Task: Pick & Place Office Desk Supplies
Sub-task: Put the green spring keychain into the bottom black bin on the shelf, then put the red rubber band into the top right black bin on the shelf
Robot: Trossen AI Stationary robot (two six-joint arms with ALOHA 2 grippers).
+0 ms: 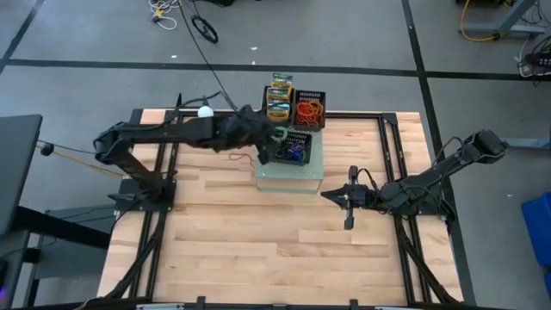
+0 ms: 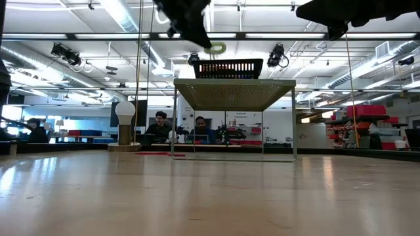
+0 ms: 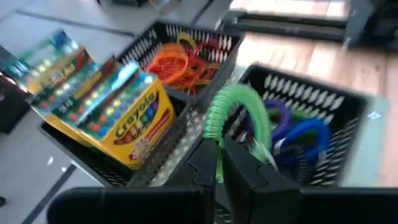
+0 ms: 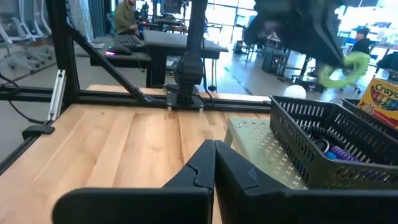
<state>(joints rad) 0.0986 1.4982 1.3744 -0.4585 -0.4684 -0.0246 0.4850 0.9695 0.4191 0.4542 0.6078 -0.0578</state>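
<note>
My left gripper (image 1: pixel 277 136) is shut on a green coiled band (image 3: pixel 239 115) and hovers over a black mesh basket (image 1: pixel 291 149) that holds blue and purple coiled bands (image 3: pixel 298 134). That basket stands on a pale perforated stand (image 1: pixel 289 176). Behind it are a second black basket with orange and red bands (image 1: pixel 310 109) and the yellow-green crayon boxes (image 1: pixel 279 96). My right gripper (image 1: pixel 349 200) waits shut and empty over the table, right of the stand. My left gripper pinches the green coiled band between its two fingertips at one end of the coil (image 3: pixel 217 134). The fingers slant downward, coming from the table's left. The band arches beyond the fingertips, lifted clear above the basket (image 2: pixel 214 48).
A white ball on a round base (image 1: pixel 205 110) stands at the table's far edge, under my left arm. Bare wooden tabletop (image 1: pixel 258 241) stretches toward the near edge. People sit at desks in the room beyond the table (image 2: pixel 161 124).
</note>
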